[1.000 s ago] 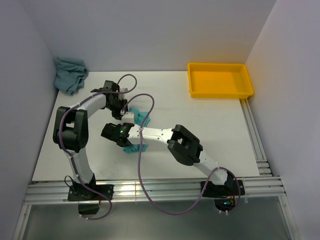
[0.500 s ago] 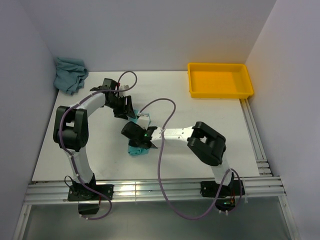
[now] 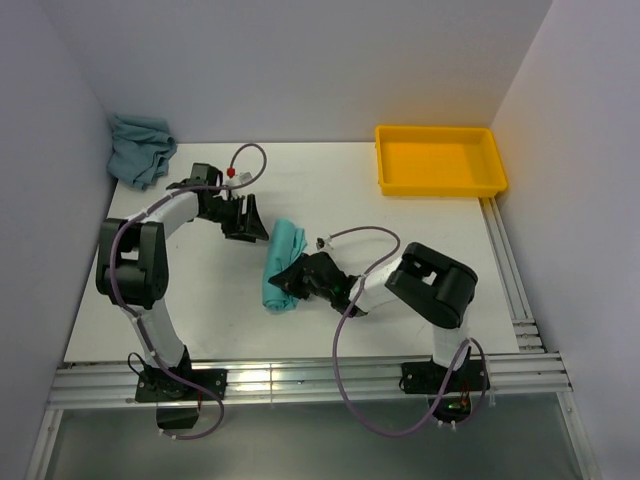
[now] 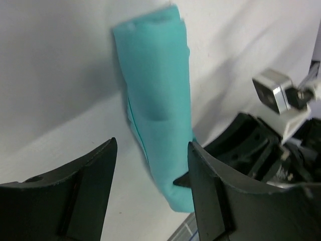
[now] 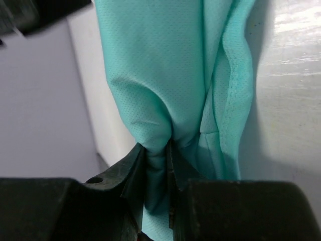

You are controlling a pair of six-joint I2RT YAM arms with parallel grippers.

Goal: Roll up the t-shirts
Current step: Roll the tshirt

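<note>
White bench (image 3: 200, 300), plain walls on three sides. The mint-turquoise t-shirt (image 3: 283, 262) lay mid-bench as a long narrow roll between the arms. The right claw (image 5: 158, 153) was clenched on a pinch of fabric at the roll's near end. The left claw (image 4: 151, 146) stood released and empty, just off the far end. The grey-teal t-shirt (image 3: 140, 148) sat crumpled in the far-left corner. Judgement: first roll nearly finished. The next move calls for letting go without loosening it, then fetching the second shirt.
</note>
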